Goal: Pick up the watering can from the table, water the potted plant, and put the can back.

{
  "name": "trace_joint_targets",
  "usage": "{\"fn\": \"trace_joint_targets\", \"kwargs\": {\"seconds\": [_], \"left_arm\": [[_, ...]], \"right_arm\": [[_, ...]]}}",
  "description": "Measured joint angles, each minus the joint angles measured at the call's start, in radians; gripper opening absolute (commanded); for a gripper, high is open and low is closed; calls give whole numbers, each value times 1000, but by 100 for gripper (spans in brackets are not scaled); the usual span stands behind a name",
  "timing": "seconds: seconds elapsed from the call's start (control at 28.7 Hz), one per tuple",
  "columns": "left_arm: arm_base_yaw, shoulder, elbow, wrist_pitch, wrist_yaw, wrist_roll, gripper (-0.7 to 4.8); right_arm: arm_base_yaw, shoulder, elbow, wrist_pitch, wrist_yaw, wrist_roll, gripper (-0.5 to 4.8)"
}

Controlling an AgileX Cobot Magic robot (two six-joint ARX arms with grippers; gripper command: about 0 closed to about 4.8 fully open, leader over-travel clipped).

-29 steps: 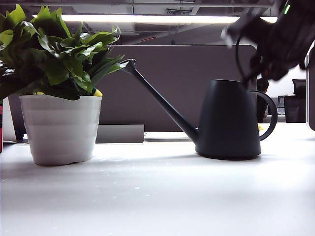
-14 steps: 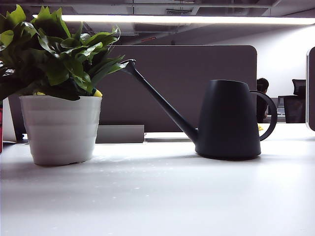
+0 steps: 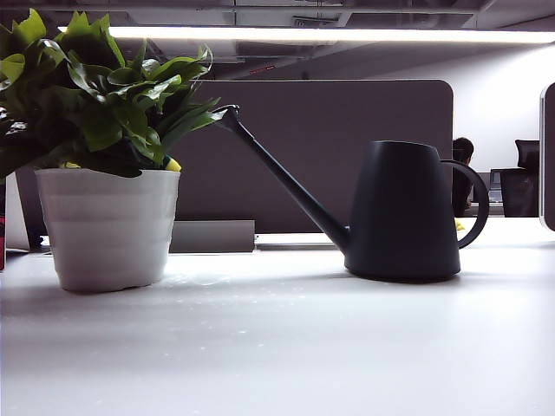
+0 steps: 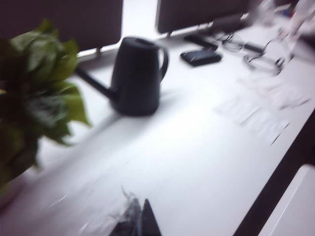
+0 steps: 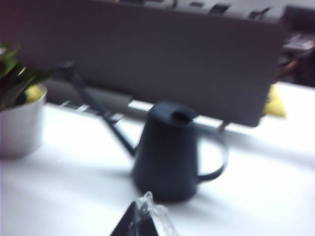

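1. a dark partition panel (image 3: 321, 147) stood behind the white tabletop (image 3: 286, 347), with a long ceiling light above it.
2. the exterior view showed neither arm; only the wrist views showed the claws, each as a dark tip at the frame edge.
3. the left claw (image 4: 140, 221) hung above bare tabletop, well apart from the watering can (image 3: 403, 212); its tips looked together, holding nothing.
4. the right claw (image 5: 140, 221) hovered in front of the can, fingers together and empty.
5. the left wrist view alone showed a dark flat object (image 4: 201, 57) and cables (image 4: 266, 54) beyond the can.
6. the can stood upright on the tabletop, right of the potted plant (image 3: 104, 156), handle away from it.
7. its long spout slanted up toward the plant, the flared tip just beside the leaves.
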Motion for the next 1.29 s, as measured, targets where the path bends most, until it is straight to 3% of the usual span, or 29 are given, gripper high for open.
{"fn": "trace_joint_targets", "kwargs": {"seconds": [0.1, 0.17, 0.28, 0.49, 0.56, 0.59, 0.63, 0.94, 1.01, 1.08, 1.15, 1.19, 1.29], "left_arm": [[0, 3, -172, 232, 21, -71, -6], [0, 3, -315, 414, 20, -112, -6], [0, 3, -498, 552, -66, -132, -6], [0, 2, -621, 545, -109, -149, -6], [0, 2, -621, 544, -109, -150, -5], [0, 2, -621, 544, -106, -150, -5], [0, 2, -621, 542, -92, -151, -5], [0, 0, -621, 511, -86, -150, -5], [27, -71, -621, 478, -84, -150, -5], [107, -140, -620, 483, -66, -150, -5], [242, -172, -618, 492, -59, -150, -5], [342, -171, -620, 494, -60, -150, -5], [510, -172, -620, 489, -59, -150, -5]], "right_arm": [[0, 5, -135, 39, -39, 23, -6], [0, 5, -246, 148, -47, 27, -5], [0, 6, -396, 226, -48, 31, -5], [0, 5, -462, 272, -41, 208, -5], [0, 5, -461, 267, -32, 209, 4], [0, 5, -461, 267, -33, 210, 55], [0, 5, -461, 267, -34, 211, 65], [0, 5, -461, 270, -31, 213, 64], [-2, 2, -461, 269, -29, 213, 64], [-46, -24, -461, 275, -35, 213, 63], [-116, -23, -461, 271, -33, 213, 63], [-182, -23, -462, 270, -35, 213, 63], [-330, -23, -462, 270, -32, 213, 63]]}}
